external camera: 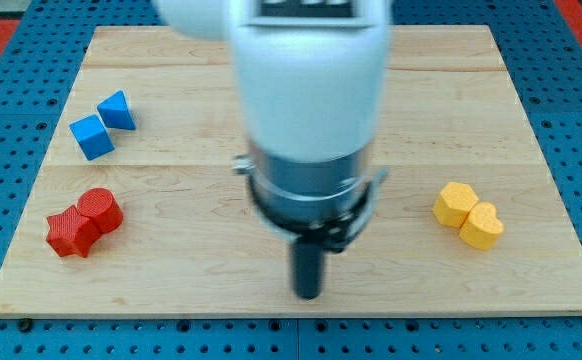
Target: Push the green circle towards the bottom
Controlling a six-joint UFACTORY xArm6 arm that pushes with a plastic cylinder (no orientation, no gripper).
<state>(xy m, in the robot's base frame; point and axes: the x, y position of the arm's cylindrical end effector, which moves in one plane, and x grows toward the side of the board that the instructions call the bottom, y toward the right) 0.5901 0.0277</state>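
The green circle does not show anywhere on the board — not a sliver of green in the open wood. My guess is that it sits hidden behind the arm's bulky white and dark body, which covers the middle of the view from the top edge down past the centre. So the relation the coming push turns on, which way the circle lies from my tip (309,295), cannot be read here; nor can I say anything of how the circle looks.

My tip stands low in the middle of the board, near the view's bottom edge, touching no visible block. There is no gripper on this arm: the rod holds nothing and only pushes.

To drive the circle toward the bottom, I judge the tip must get on its top side first.

At the view's left lie a blue cube (92,137) and a blue triangular block (118,110), touching; below them a red star-like block (71,232) against a red cylinder (100,209). At the right, a yellow hexagonal block (456,203) touches a yellow heart (482,226). All rest on the wooden board (531,120).
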